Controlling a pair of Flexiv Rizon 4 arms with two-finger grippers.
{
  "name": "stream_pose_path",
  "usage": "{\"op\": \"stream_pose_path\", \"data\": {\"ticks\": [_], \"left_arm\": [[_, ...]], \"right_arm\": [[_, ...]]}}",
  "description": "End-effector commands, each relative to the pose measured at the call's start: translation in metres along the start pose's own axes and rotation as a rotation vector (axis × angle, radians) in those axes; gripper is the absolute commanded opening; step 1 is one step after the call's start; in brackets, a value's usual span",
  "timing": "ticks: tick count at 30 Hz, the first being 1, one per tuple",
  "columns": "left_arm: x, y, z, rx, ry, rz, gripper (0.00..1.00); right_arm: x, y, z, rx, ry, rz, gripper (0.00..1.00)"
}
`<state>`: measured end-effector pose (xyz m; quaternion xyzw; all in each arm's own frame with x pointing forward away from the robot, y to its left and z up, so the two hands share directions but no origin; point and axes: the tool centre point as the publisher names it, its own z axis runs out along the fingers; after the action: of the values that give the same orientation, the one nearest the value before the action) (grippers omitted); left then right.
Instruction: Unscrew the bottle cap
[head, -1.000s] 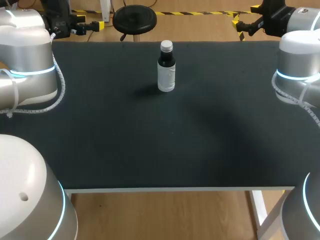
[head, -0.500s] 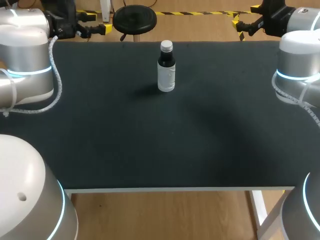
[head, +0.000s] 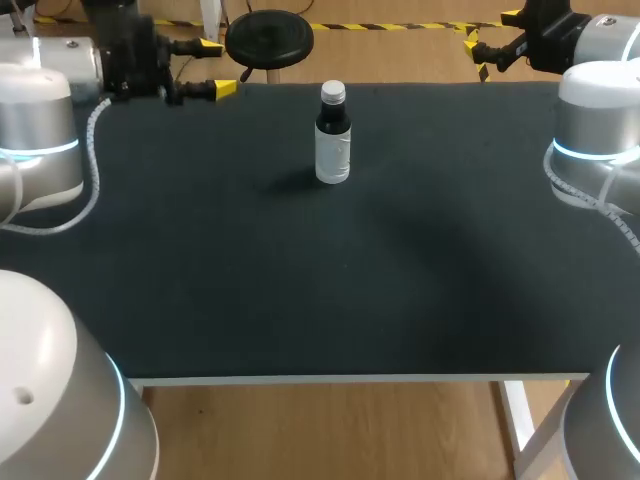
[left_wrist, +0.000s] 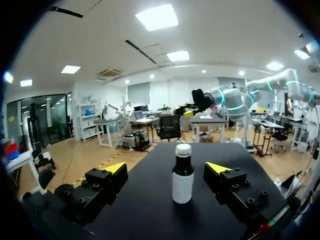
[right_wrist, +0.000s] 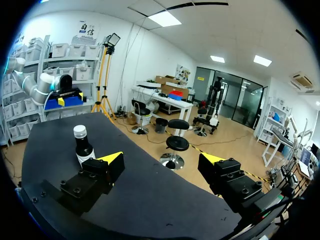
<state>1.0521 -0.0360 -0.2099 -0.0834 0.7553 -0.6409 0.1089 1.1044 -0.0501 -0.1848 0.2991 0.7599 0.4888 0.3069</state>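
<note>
Head view: a small bottle (head: 333, 140) is being shown upright on the far middle of the black table (head: 300, 280), its dark neck being closed by a pale cap (head: 333, 93). A pale label (head: 333, 158) is being carried round the lower body; its print is too small to be read. The tabletop is being presented as a matt, dark sheet with a thin white front edge.

The left gripper (head: 215, 67) is being held wide apart over the table's far left corner, well apart from the bottle. The right gripper (head: 490, 30) is being held at the far right corner, partly cut off, its yellow tips likewise spread wide.

Left wrist view: the bottle (left_wrist: 183, 182) and its cap (left_wrist: 183, 149) are being framed ahead of the left gripper (left_wrist: 167, 167), in line with the gap between the spread fingers and touched by neither.

Right wrist view: the bottle (right_wrist: 82, 150) is being seen beyond one finger of the right gripper (right_wrist: 161, 158), which is holding nothing. The bottle's base is being hidden by that finger, while the cap (right_wrist: 79, 131) is being left in plain sight.
</note>
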Motion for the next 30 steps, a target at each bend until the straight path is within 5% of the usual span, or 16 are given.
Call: {"op": "stream_pose_path", "data": {"ticks": [1,30], "left_arm": [[-0.004,0.014,0.013,0.061,0.146,0.017,1.00],[0.019,0.053,0.104,0.153,0.390,-0.036,1.00]], "right_arm": [[0.000,0.000,0.000,0.001,0.000,0.000,1.00],[0.000,0.000,0.000,0.001,0.000,0.000,1.00]]}}
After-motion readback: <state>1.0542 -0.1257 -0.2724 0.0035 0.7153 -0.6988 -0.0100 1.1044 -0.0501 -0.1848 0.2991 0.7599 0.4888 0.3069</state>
